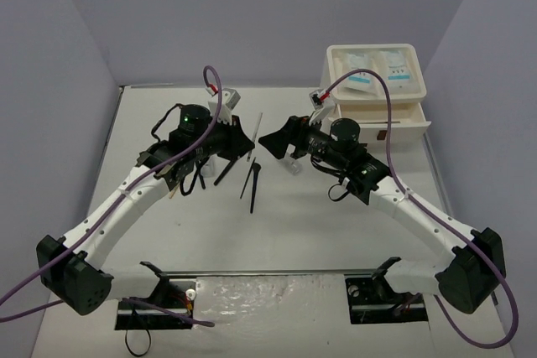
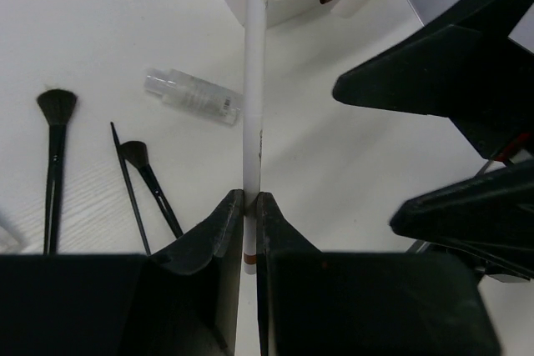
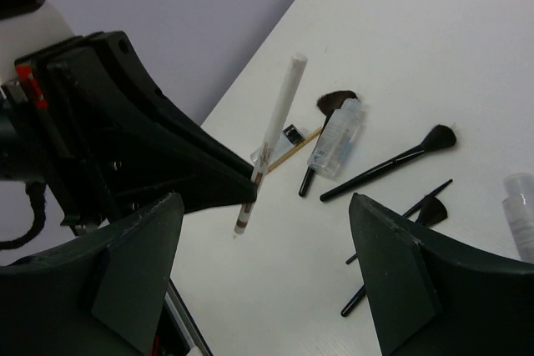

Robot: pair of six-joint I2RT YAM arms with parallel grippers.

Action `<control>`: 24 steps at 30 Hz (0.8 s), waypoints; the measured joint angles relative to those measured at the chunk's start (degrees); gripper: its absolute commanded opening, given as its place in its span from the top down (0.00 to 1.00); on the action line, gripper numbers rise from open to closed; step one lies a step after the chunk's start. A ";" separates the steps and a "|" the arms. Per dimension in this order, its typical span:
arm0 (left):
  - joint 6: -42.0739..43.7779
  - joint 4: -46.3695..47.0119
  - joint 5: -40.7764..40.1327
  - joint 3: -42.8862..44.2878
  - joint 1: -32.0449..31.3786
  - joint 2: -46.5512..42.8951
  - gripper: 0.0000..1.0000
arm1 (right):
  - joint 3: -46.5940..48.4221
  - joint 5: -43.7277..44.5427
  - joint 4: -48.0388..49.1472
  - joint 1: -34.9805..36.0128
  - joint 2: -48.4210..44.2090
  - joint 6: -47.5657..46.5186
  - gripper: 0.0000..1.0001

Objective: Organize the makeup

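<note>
The left end effector (image 2: pixel 249 206) is clamped on a white pencil (image 2: pixel 254 81), which it holds above the middle of the desk (image 1: pixel 294 232). The right end effector (image 1: pixel 277 145) faces it with its fingers spread apart. Black brushes (image 2: pixel 55 156) and a clear vial (image 2: pixel 193 95) lie beneath. Two sachets (image 1: pixel 359 71) sit on the drawer box (image 1: pixel 403 119) at the far right corner.
</note>
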 measured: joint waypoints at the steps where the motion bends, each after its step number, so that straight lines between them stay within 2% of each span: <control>1: -0.37 0.38 0.24 -0.49 -0.57 -0.21 1.00 | 0.05 0.37 0.51 0.34 0.44 0.16 0.26; 8: -1.55 1.83 1.37 -2.00 -4.22 -1.55 1.00 | 1.89 2.75 3.01 2.26 3.45 0.56 0.38; 11: -1.86 2.37 1.38 -2.00 -4.63 -1.79 1.00 | 2.52 3.92 3.79 2.82 4.19 0.64 0.55; 14: -2.13 2.90 1.38 -2.00 -4.85 -1.91 1.00 | 2.56 4.81 4.45 3.02 4.76 1.14 0.79; 17: -2.22 3.22 1.32 -2.00 -4.97 -1.92 1.00 | 2.56 5.40 4.52 3.27 5.28 1.61 0.98; 18: -2.24 3.24 1.24 -2.00 -4.99 -1.92 0.98 | 2.56 5.58 4.55 3.31 5.38 1.92 1.00; 20: -2.27 3.26 1.00 -2.02 -5.00 -1.75 0.91 | 2.62 6.21 4.82 3.51 5.41 2.42 1.00; 21: -2.27 3.21 0.85 -2.03 -5.00 -1.68 0.85 | 2.63 6.75 4.82 3.71 5.40 2.47 1.00; 23: -2.29 3.19 0.41 -2.03 -5.00 -1.58 0.64 | 2.63 7.86 4.57 3.91 5.35 2.43 1.00; 24: -2.29 3.21 0.14 -2.03 -5.00 -1.53 0.50 | 2.63 8.43 4.39 3.93 5.31 2.43 1.00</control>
